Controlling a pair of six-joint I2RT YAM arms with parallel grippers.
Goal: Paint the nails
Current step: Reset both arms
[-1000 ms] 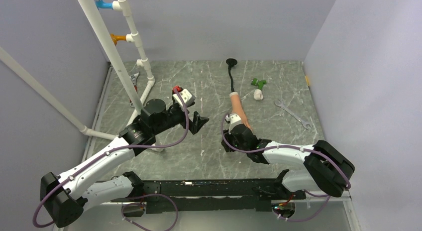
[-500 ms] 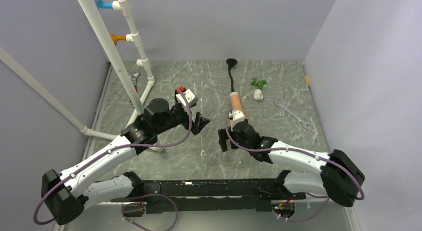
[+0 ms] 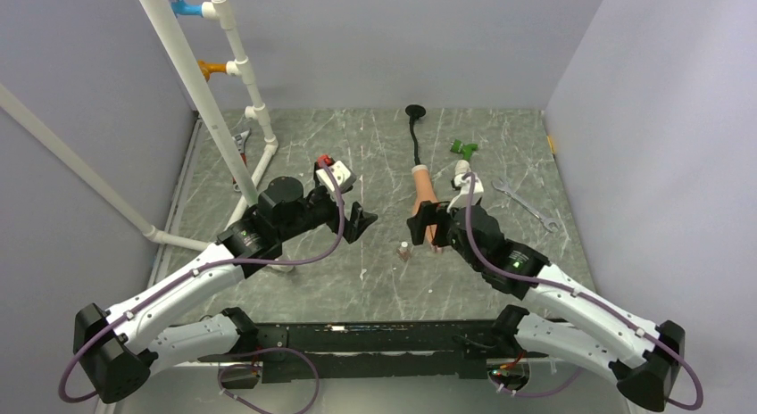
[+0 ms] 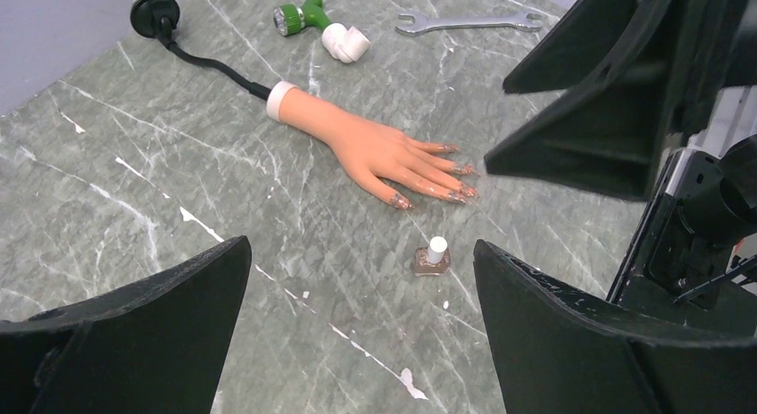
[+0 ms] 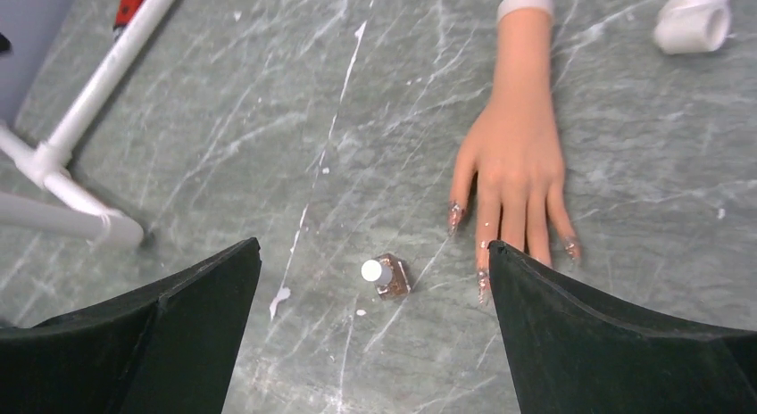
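Note:
The peach mannequin hand (image 4: 357,139) lies flat, fingers toward the arms, its nails (image 4: 457,193) showing glittery brown polish. The same nails (image 5: 483,278) appear in the right wrist view. A small brown bottle (image 3: 403,250) with a white cap stands upright on the table just left of the fingertips, touched by nothing. My right gripper (image 3: 429,227) hovers open over the fingers, hiding them from above; the bottle (image 5: 386,276) shows between its fingers (image 5: 580,334). My left gripper (image 3: 358,221) is open and empty, left of the bottle (image 4: 432,257).
A white pipe frame (image 3: 234,128) stands at the left. Behind the hand are a black cable with a suction cup (image 3: 415,128), a green part (image 3: 462,149), a white fitting (image 3: 462,169) and a wrench (image 3: 527,203). The walls close in on three sides.
My right gripper has opened and let go of the bottle, which now stands alone. That arm has risen and drawn back to the right, over the fingers. The left arm has barely moved.

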